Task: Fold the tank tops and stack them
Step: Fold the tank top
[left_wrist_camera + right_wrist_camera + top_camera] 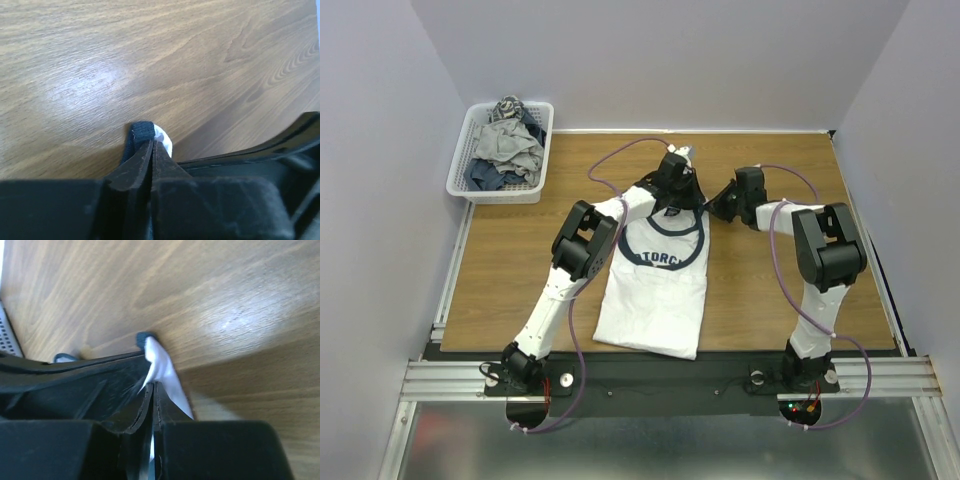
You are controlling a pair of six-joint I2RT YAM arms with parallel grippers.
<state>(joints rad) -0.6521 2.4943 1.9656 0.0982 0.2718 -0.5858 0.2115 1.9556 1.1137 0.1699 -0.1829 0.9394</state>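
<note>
A white tank top [655,300] with navy trim and a dark chest print lies lengthwise on the wooden table, hem toward the near edge. My left gripper [672,192] is shut on its right shoulder strap; the left wrist view shows the navy strap end [142,131] pinched between the closed jaws. My right gripper [712,207] is shut on the right shoulder strap; the right wrist view shows white cloth [162,371] with a navy tip held at the fingertips. Both grippers sit side by side at the top's far end, just above the table.
A white mesh basket [462,168] at the far left corner holds several crumpled grey and dark garments [508,145]. Purple cables loop over the table near both arms. Grey walls close in the table on three sides.
</note>
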